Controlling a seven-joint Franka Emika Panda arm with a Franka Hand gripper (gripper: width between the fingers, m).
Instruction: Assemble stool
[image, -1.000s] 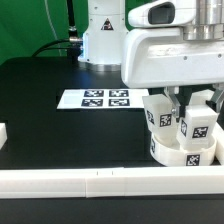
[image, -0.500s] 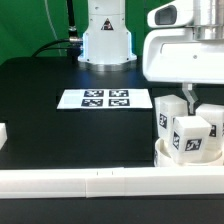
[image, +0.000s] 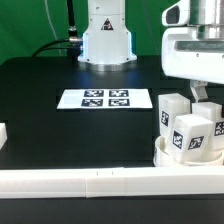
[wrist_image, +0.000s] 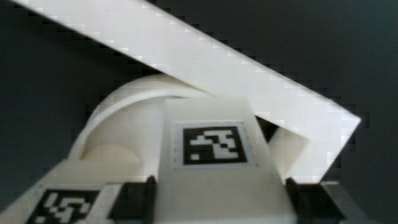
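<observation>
The stool is sitting at the exterior view's right side of the black desk (image: 60, 135), close against the long white rail (image: 90, 183) that is running along the near edge. Its round seat disc (image: 178, 154) is lying flat, and three short white legs are standing upright in it: one leg (image: 170, 118) at the exterior view's left of the group, a second leg (image: 191, 135) nearest the camera and showing a black-and-white tag on its front face, and a third leg (image: 217, 128) at the frame's right edge, partly cut off. The arm's white body is hanging above the group at the upper right, and the hand (image: 200, 97) is reaching down just over the legs, with one dark finger (image: 196, 94) showing beside the tops of them. In the wrist view the hand (wrist_image: 219, 195) is positioned with a finger (wrist_image: 141, 195) on either side of a tagged leg (wrist_image: 217, 145), close against its flanks; I cannot tell whether they are pressing on it or merely flanking it. The curved seat disc (wrist_image: 134, 110) is showing beyond that leg, with the rail (wrist_image: 214, 60) crossing behind. The marker board (image: 105, 99) is lying flat toward the middle of the desk, well apart from the stool. A small white block (image: 3, 136) is showing at the exterior view's left edge.
</observation>
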